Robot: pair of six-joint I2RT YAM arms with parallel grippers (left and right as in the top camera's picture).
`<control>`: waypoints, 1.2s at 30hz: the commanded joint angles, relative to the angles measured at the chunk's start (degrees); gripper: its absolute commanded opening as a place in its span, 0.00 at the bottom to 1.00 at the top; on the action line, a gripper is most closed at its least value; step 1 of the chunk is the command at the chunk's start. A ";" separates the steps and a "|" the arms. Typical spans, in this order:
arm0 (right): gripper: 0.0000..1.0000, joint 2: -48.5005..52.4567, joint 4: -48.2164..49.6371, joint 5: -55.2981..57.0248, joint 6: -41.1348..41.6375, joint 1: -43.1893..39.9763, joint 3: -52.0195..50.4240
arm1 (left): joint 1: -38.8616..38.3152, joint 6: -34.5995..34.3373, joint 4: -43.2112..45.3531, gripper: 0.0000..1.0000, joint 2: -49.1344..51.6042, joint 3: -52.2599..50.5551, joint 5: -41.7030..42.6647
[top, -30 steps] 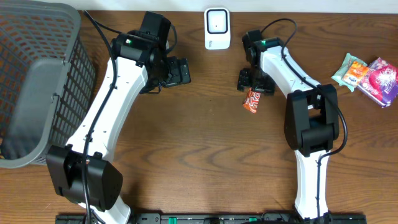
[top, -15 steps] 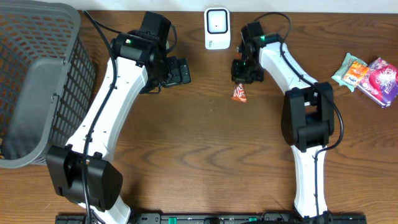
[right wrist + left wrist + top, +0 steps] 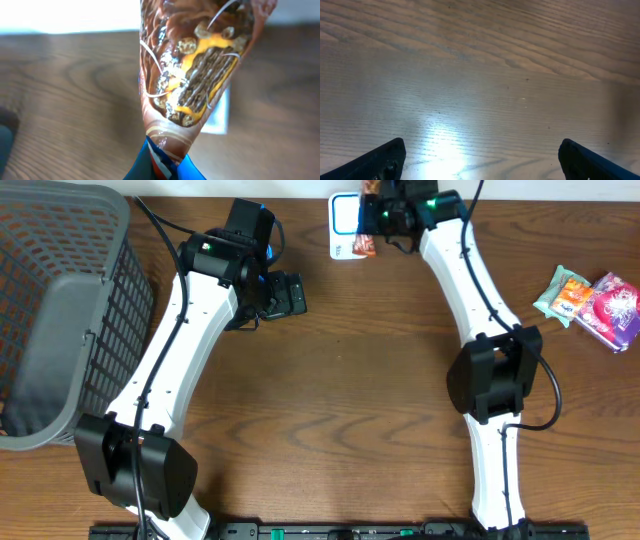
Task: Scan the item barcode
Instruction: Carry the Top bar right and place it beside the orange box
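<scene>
Overhead view: snack wrapper (image 3: 365, 245) is clamped in right gripper (image 3: 377, 216), held over right edge of scanner (image 3: 343, 220); left gripper (image 3: 286, 295) is spread wide above table (image 3: 480, 75).

- right gripper (image 3: 376, 215) is at the far table edge, clamped on the snack packet (image 3: 365, 246)
- packet's lower end sticks out just left of the fingers, overlapping the right side of the white scanner (image 3: 342, 218)
- left gripper (image 3: 284, 295) is over the wood table (image 3: 330, 380), well left of the right hand
- grey basket (image 3: 60, 330) is far left of the left gripper
- two spare snack packs (image 3: 590, 300) lie well right of the right arm
</scene>
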 commanded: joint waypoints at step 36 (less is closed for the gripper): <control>0.01 -2.86 -33.92 38.58 -3.52 -24.74 0.04 | 0.09 0.94 -0.11 0.98 0.44 -0.39 -0.74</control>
